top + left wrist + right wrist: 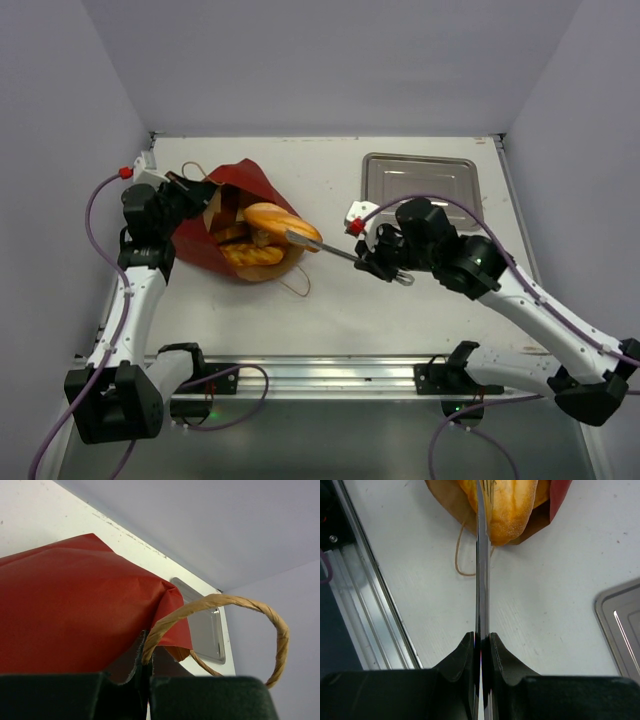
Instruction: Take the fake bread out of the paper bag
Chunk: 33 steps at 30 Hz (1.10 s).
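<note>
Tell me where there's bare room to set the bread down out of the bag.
The silver tray is bare, as is the table between the paper bag and the near rail. Crowded: the bag mouth, where the right tool holds a metal utensil against the bread.

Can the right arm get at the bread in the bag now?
Probably yes: the bag mouth faces it, the left gripper pinches the rim, and the metal tool in the right gripper reaches the top loaf.

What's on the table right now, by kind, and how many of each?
Paper bag: 1
Fake breads: 2 clear; bag may hide more
Silver tray: 1
Flat metal tool: 1
Total: 5
</note>
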Each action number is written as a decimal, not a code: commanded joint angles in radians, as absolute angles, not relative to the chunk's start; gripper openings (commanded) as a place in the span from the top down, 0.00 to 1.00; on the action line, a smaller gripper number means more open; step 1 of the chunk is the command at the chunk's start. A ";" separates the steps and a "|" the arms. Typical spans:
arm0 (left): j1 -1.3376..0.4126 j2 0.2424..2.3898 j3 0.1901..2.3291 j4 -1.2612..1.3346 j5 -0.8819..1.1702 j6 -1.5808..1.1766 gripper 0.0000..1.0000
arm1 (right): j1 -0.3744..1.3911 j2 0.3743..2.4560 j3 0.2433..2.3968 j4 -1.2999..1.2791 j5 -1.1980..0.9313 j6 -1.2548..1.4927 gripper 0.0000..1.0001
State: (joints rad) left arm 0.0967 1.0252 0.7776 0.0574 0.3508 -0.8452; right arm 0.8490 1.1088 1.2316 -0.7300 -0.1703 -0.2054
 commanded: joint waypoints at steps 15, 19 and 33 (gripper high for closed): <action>0.092 1.029 0.861 0.040 0.328 -0.819 1.00 | 0.680 0.876 1.267 -0.856 -0.252 -0.337 1.00; 0.092 1.020 0.853 0.040 0.342 -0.807 1.00 | 0.651 0.884 1.281 -0.845 -0.204 -0.334 1.00; 0.092 0.997 0.844 0.074 0.417 -0.812 1.00 | 0.224 1.071 1.175 -0.612 -0.107 -0.216 1.00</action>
